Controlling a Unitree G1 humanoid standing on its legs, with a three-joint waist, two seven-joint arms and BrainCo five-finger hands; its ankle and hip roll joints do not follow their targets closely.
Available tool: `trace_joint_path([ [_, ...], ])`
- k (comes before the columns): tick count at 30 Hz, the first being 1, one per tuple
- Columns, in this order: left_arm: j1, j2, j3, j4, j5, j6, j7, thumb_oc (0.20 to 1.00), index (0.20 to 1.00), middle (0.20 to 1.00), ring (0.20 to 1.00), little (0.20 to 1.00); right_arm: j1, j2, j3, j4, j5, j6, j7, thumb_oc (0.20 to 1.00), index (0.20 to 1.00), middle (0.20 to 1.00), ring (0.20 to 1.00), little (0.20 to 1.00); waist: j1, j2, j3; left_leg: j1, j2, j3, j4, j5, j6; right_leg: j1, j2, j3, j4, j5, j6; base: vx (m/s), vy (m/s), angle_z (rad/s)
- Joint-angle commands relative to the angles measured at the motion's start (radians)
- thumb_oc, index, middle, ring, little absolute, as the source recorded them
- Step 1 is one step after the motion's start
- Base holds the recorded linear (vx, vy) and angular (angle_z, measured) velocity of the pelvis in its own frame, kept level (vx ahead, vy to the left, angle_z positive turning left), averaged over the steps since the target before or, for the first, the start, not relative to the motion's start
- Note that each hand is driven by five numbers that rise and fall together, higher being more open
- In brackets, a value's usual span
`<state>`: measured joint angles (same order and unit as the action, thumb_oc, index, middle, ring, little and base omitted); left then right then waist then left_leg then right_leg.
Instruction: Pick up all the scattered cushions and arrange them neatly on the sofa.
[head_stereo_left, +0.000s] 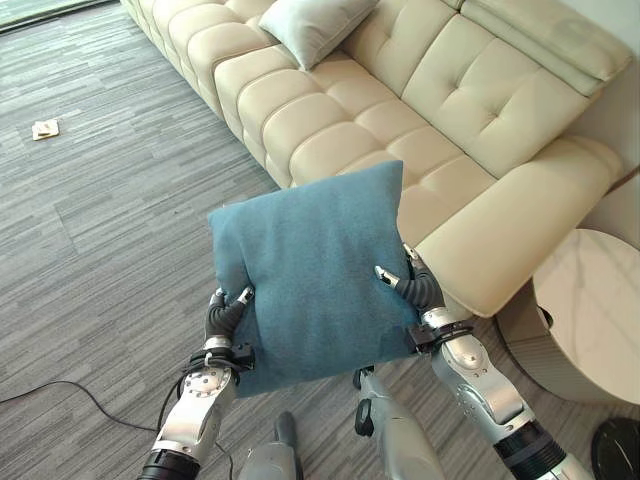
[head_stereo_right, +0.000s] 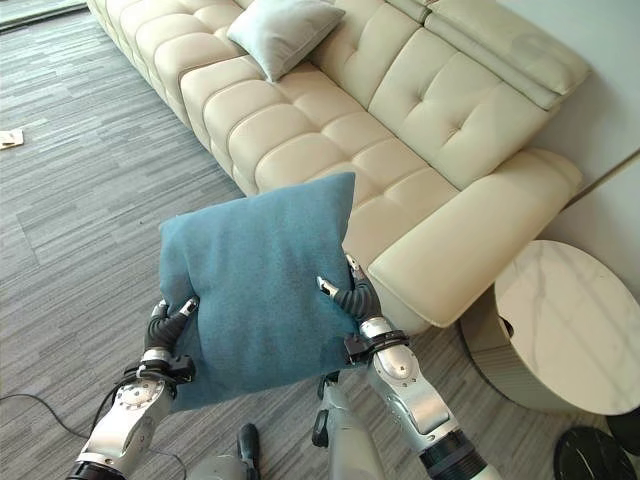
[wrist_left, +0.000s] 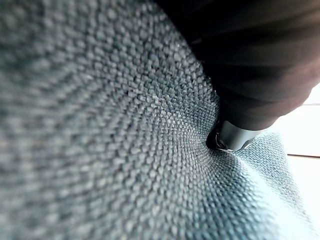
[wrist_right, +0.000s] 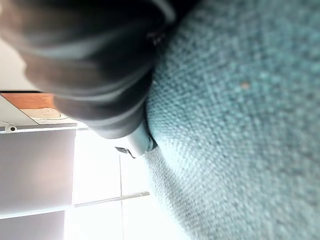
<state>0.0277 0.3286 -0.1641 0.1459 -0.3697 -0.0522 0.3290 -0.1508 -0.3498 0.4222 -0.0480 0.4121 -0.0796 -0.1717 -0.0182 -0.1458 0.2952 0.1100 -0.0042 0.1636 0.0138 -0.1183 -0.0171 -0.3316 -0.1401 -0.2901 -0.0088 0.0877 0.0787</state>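
**Teal cushion held up before the sofa**

The left hand (head_stereo_left: 222, 318) and right hand (head_stereo_left: 412, 287) hold a teal cushion (head_stereo_left: 310, 275) by its two side edges, fingers curled into the fabric, above the grey carpet (head_stereo_left: 100, 230). Beyond it stands the cream sofa (head_stereo_left: 450, 90), a pale grey cushion (head_stereo_left: 315, 25) leaning against its backrest. A round marble side table (head_stereo_right: 565, 325) stands beside the near armrest.

Sofa (head_stereo_left: 330, 120) seat bare ahead; grey cushion (head_stereo_left: 315, 25) occupies far section; round table (head_stereo_right: 565, 325) crowds right side.
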Motion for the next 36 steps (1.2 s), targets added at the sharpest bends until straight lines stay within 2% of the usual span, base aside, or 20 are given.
trace_joint_path([
  [1,-0.106,0.006,-0.091,-0.205,0.064,-0.106,-0.049,0.200,0.200,0.200,0.200,0.200,-0.074,0.046,0.032,-0.124,-0.005,-0.099,0.055,0.200,0.200,0.200,0.200,0.200,-0.026,-0.005,-0.082,0.020,0.046,-0.051,0.036,-0.113,-0.031,0.112,0.028,0.011,0.015,-0.010,0.039,0.36,-0.188,0.59],
  [2,-0.093,0.005,-0.090,-0.209,0.065,-0.105,-0.053,0.200,0.200,0.200,0.200,0.200,-0.067,0.040,0.030,-0.125,-0.002,-0.098,0.059,0.200,0.200,0.200,0.200,0.200,-0.031,0.000,-0.092,0.027,0.058,-0.047,0.052,-0.118,-0.037,0.132,0.034,0.008,0.013,-0.017,0.033,0.45,-0.254,0.35],
  [4,-0.071,-0.001,-0.075,-0.214,0.069,-0.108,-0.054,0.200,0.200,0.200,0.200,0.200,-0.061,0.020,0.031,-0.118,0.010,-0.096,0.077,0.200,0.200,0.200,0.200,0.200,-0.036,0.019,-0.122,0.028,0.084,-0.044,0.133,-0.084,-0.061,0.186,0.063,0.006,-0.001,-0.045,0.011,0.42,-0.269,0.02],
  [6,-0.058,-0.008,-0.063,-0.209,0.059,-0.108,-0.052,0.200,0.200,0.200,0.200,0.200,-0.051,0.007,0.025,-0.120,0.020,-0.092,0.090,0.200,0.200,0.200,0.200,0.200,-0.033,0.028,-0.125,-0.027,0.105,-0.040,0.287,0.009,-0.089,0.238,0.082,0.013,-0.009,-0.089,-0.023,0.24,-0.225,-0.45],
  [8,-0.058,-0.008,-0.059,-0.215,0.050,-0.106,-0.052,0.200,0.200,0.200,0.200,0.200,-0.049,0.004,0.019,-0.121,0.025,-0.093,0.087,0.200,0.200,0.200,0.200,0.200,-0.026,0.019,-0.109,-0.098,0.117,-0.035,0.348,0.019,-0.080,0.260,0.076,0.016,-0.008,-0.110,-0.036,0.14,-0.129,-0.49],
  [9,-0.049,-0.005,-0.048,-0.219,0.048,-0.103,-0.055,0.200,0.200,0.200,0.200,0.200,-0.049,0.004,0.016,-0.118,0.025,-0.092,0.086,0.200,0.200,0.200,0.200,0.200,-0.013,0.005,-0.102,-0.157,0.108,-0.033,0.334,-0.010,-0.060,0.283,0.067,0.025,-0.010,-0.124,-0.035,0.22,-0.088,-0.29],
  [11,-0.032,-0.004,-0.040,-0.224,0.046,-0.101,-0.059,0.200,0.200,0.200,0.200,0.200,-0.048,0.005,0.020,-0.117,0.024,-0.088,0.094,0.200,0.200,0.200,0.200,0.200,0.001,0.002,-0.100,-0.191,0.101,-0.039,0.291,-0.032,-0.049,0.304,0.062,0.040,-0.010,-0.136,-0.028,0.22,-0.022,-0.41],
  [12,-0.023,-0.002,-0.034,-0.227,0.043,-0.101,-0.055,0.200,0.200,0.200,0.200,0.200,-0.050,0.005,0.022,-0.114,0.024,-0.088,0.094,0.200,0.200,0.200,0.200,0.200,0.013,0.002,-0.095,-0.218,0.102,-0.049,0.262,-0.008,-0.052,0.318,0.061,0.052,-0.009,-0.142,-0.026,0.23,0.031,-0.79],
  [15,-0.010,-0.001,-0.022,-0.242,0.035,-0.103,-0.042,0.200,0.200,0.200,0.200,0.200,-0.051,0.013,0.020,-0.115,0.024,-0.090,0.086,0.200,0.200,0.200,0.200,0.200,0.051,0.037,-0.083,-0.272,0.118,-0.124,0.063,0.146,-0.077,0.379,0.094,0.097,-0.002,-0.185,-0.033,0.27,0.037,-0.91],
  [17,-0.014,-0.005,-0.027,-0.241,0.037,-0.104,-0.031,0.200,0.200,0.200,0.200,0.200,-0.045,0.013,0.019,-0.116,0.016,-0.091,0.076,0.200,0.200,0.200,0.200,0.200,0.061,0.047,-0.079,-0.296,0.112,-0.164,-0.004,0.177,-0.083,0.411,0.102,0.126,0.016,-0.223,-0.041,0.34,0.063,-0.49],
  [18,-0.015,-0.006,-0.036,-0.241,0.039,-0.103,-0.028,0.200,0.200,0.200,0.200,0.200,-0.039,0.011,0.016,-0.119,0.004,-0.092,0.067,0.200,0.200,0.200,0.200,0.200,0.070,0.058,-0.077,-0.324,0.099,-0.210,-0.049,0.199,-0.091,0.441,0.111,0.166,0.030,-0.251,-0.051,0.38,0.088,-0.29],
  [23,-0.021,-0.006,-0.046,-0.245,0.044,-0.103,-0.032,0.200,0.200,0.200,0.200,0.200,-0.036,0.013,0.024,-0.115,-0.022,-0.087,0.067,0.200,0.200,0.200,0.200,0.200,0.078,0.081,-0.091,-0.315,0.062,-0.308,-0.075,0.223,-0.092,0.481,0.119,0.263,0.026,-0.274,-0.045,0.24,0.155,-0.70],
  [24,-0.017,-0.005,-0.049,-0.250,0.044,-0.104,-0.037,0.200,0.200,0.200,0.200,0.200,-0.029,0.013,0.025,-0.117,-0.028,-0.085,0.069,0.200,0.200,0.200,0.200,0.200,0.075,0.085,-0.097,-0.302,0.063,-0.307,-0.074,0.231,-0.091,0.482,0.113,0.278,0.028,-0.275,-0.040,0.30,0.362,-0.92],
  [27,-0.014,0.010,-0.060,-0.248,0.039,-0.097,-0.049,0.200,0.200,0.200,0.200,0.200,-0.016,0.017,0.021,-0.110,-0.043,-0.071,0.076,0.200,0.200,0.200,0.200,0.200,0.064,0.074,-0.124,-0.280,0.051,-0.263,-0.042,0.210,-0.057,0.473,0.070,0.314,0.044,-0.272,-0.010,0.24,0.301,-0.83],
  [30,-0.026,0.027,-0.063,-0.250,0.037,-0.087,-0.052,0.200,0.200,0.200,0.200,0.200,0.004,0.028,0.009,-0.113,-0.067,-0.053,0.081,0.200,0.200,0.200,0.200,0.200,0.049,0.062,-0.137,-0.236,0.026,-0.170,-0.030,0.161,-0.003,0.410,0.027,0.352,0.153,-0.261,0.033,0.17,0.352,-1.06],
  [31,-0.039,0.031,-0.052,-0.252,0.037,-0.089,-0.038,0.200,0.200,0.200,0.200,0.200,0.001,0.045,0.014,-0.107,-0.068,-0.050,0.078,0.200,0.200,0.200,0.200,0.200,0.048,0.067,-0.128,-0.207,0.035,-0.104,-0.037,0.140,0.009,0.348,0.005,0.302,0.228,-0.240,0.046,0.01,0.305,-1.91],
  [32,-0.040,0.030,-0.040,-0.256,0.032,-0.095,-0.028,0.200,0.200,0.200,0.200,0.200,0.001,0.055,0.021,-0.109,-0.066,-0.045,0.079,0.200,0.200,0.200,0.200,0.200,0.051,0.067,-0.123,-0.173,0.050,-0.018,-0.052,0.121,0.002,0.310,-0.040,0.137,0.205,-0.194,0.056,-0.02,0.274,-3.27],
  [33,-0.025,0.027,-0.029,-0.256,0.029,-0.093,-0.026,0.200,0.200,0.200,0.200,0.200,-0.006,0.061,0.031,-0.113,-0.061,-0.042,0.081,0.200,0.200,0.200,0.200,0.200,0.053,0.071,-0.118,-0.150,0.066,0.058,-0.058,0.107,-0.004,0.276,-0.060,-0.034,0.159,-0.151,0.046,0.00,0.129,-3.46],
  [34,-0.010,0.024,-0.023,-0.261,0.027,-0.094,-0.029,0.200,0.200,0.200,0.200,0.200,0.000,0.062,0.036,-0.119,-0.056,-0.043,0.083,0.200,0.200,0.200,0.200,0.200,0.050,0.071,-0.110,-0.126,0.072,0.098,-0.061,0.098,-0.009,0.261,-0.053,-0.105,0.130,-0.128,0.039,0.03,0.018,-3.00],
  [36,-0.017,0.011,-0.032,-0.252,0.041,-0.096,-0.034,0.200,0.200,0.200,0.200,0.200,0.022,0.051,0.029,-0.127,-0.053,-0.046,0.074,0.200,0.200,0.200,0.200,0.200,0.027,0.064,-0.094,-0.107,0.068,0.108,-0.043,0.078,-0.011,0.249,-0.022,-0.072,0.064,-0.110,0.041,0.09,-0.135,-1.15],
])
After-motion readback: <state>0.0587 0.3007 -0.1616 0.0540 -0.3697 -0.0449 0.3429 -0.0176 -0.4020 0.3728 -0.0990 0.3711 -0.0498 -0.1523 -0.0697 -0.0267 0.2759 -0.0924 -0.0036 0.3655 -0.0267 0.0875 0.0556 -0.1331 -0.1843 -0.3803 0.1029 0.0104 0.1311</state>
